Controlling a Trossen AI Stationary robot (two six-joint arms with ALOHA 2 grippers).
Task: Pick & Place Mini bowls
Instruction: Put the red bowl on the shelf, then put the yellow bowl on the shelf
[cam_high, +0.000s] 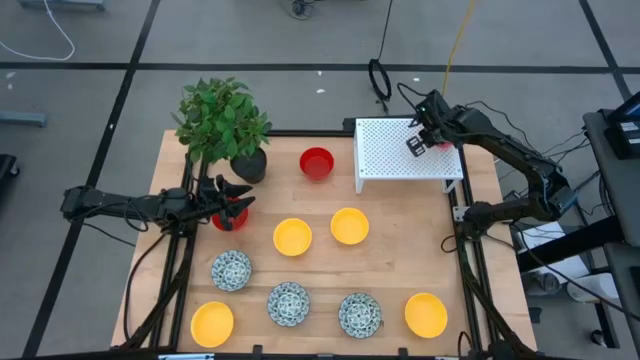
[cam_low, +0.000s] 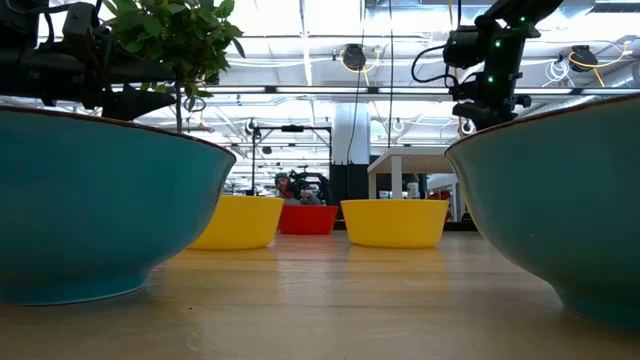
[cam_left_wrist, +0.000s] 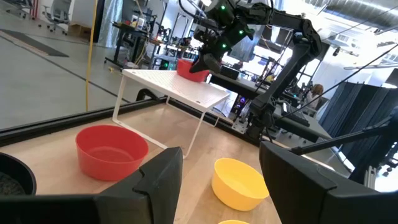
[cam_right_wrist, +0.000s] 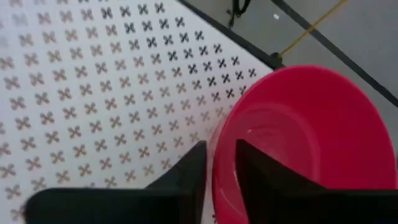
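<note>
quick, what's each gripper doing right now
left gripper: open, empty, raised beside the potted plant.
right gripper: fingers astride the rim of a red mini bowl on the white rack; grip cannot be told.

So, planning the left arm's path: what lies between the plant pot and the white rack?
One red bowl sits alone between the plant pot and the white rack, as the high view shows.

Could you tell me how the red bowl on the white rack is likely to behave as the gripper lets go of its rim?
The red bowl looks glossy, so it may slip between the right gripper fingers straddling its rim. It seems rigid and probably light. On the flat perforated white rack near the corner, it should settle upright, though a nudge could slide it off.
</note>
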